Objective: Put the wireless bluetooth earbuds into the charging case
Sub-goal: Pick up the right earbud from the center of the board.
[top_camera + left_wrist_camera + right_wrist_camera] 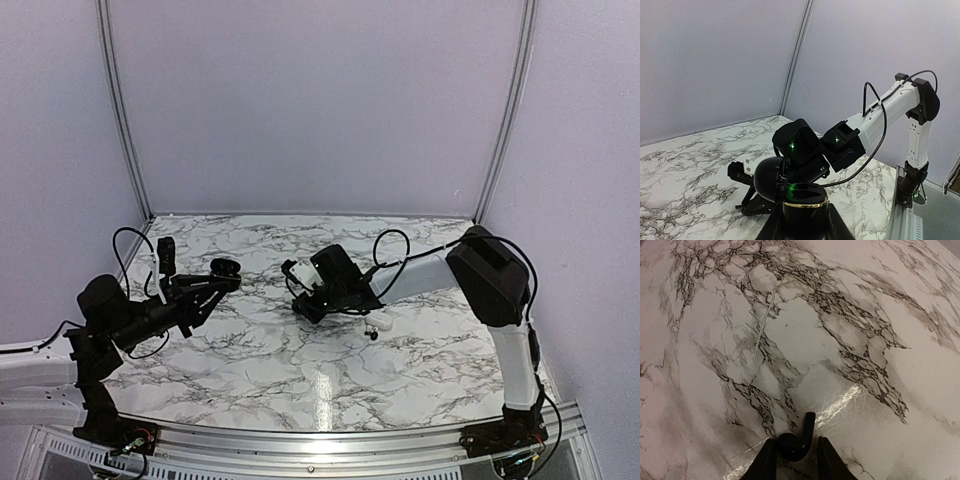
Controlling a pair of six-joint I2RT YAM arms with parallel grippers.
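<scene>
My left gripper point(222, 272) is shut on the black charging case point(226, 266) and holds it above the table's left side. In the left wrist view the case point(805, 202) stands upright with a gold rim, and its lid point(769, 177) is swung open to the left. My right gripper point(796, 461) is closing on one black earbud point(792, 445), whose stem points away from the fingers, low over the marble. In the top view this gripper point(303, 304) is at the table's middle, right of the case. A second small black earbud point(372, 335) lies on the table to its right.
The marble table point(300, 370) is bounded by grey walls at the back and sides. The right arm's wrist point(795, 147) and its cable point(875, 145) hang just behind the open case. A metal rail point(330, 435) runs along the near edge.
</scene>
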